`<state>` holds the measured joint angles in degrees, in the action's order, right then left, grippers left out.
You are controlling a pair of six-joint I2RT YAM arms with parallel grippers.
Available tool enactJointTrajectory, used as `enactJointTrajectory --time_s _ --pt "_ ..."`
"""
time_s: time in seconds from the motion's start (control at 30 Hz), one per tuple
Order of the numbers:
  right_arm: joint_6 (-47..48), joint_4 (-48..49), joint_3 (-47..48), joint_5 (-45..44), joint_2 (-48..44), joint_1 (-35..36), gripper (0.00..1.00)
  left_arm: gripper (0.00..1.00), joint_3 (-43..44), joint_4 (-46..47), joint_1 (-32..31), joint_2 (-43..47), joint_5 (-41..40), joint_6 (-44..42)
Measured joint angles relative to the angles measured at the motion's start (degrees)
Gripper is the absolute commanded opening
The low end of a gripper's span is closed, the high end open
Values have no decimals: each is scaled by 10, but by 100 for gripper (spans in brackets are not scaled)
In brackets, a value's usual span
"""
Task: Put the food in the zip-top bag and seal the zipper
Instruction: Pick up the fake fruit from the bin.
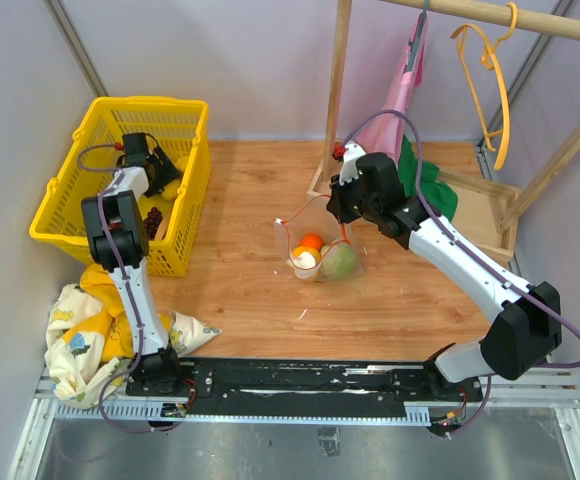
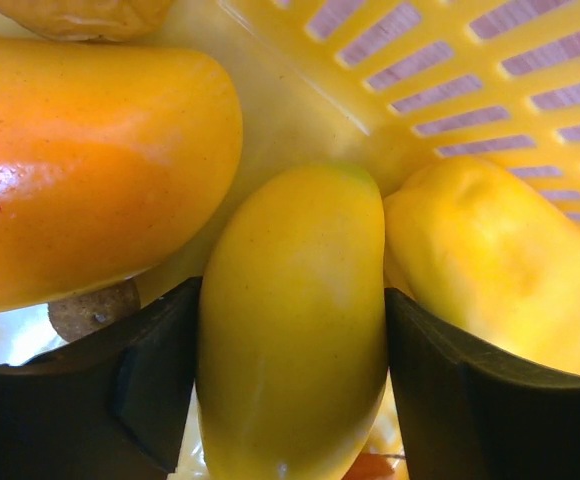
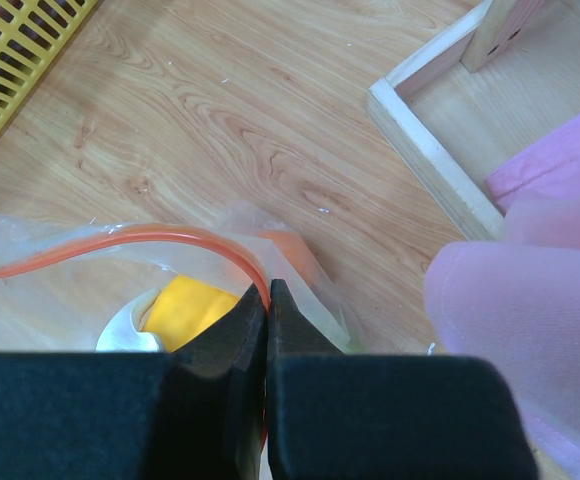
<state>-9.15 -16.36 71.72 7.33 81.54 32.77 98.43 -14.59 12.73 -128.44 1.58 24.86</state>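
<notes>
Zip-top bag [image 1: 305, 238] — zipper [image 3: 140, 233] pinched by right hand [image 3: 267, 297]; left hand [image 2: 290, 385] grips yellow fruit [image 2: 290, 290] in basket [image 2: 490, 60].

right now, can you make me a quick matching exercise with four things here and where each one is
1 left gripper
2 right gripper
3 zip-top bag
4 pink cloth

a hanging from the wooden rail
b resting on the table with food inside
c closed on the zipper
d in the yellow basket, around a yellow fruit

Pairs: 1-d, 2-c, 3-b, 4-a
</notes>
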Motion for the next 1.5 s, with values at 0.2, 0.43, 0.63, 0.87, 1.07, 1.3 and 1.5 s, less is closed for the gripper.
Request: enactJointTrajectory --time_s 0.2,0.43,0.63,0.87,1.07,1.3,1.5 --pt "0 0 0 2 0 0 1 45 -6 15 0 -1 0 -2" --pt "0 0 0 2 0 0 1 36 -55 23 0 37 8 -6" --pt "0 1 -5 6 -5 0 1 30 -96 22 0 111 20 -7" --pt "0 2 -12 20 -20 0 1 30 -124 29 0 206 36 -5" --pt "0 2 -12 37 -21 0 1 30 -176 30 0 291 66 -3" --pt "0 -2 -12 52 -21 0 1 29 -225 47 -20 408 113 -4" --pt "0 -4 -12 67 -21 0 1 29 -289 75 -61 525 142 -12"
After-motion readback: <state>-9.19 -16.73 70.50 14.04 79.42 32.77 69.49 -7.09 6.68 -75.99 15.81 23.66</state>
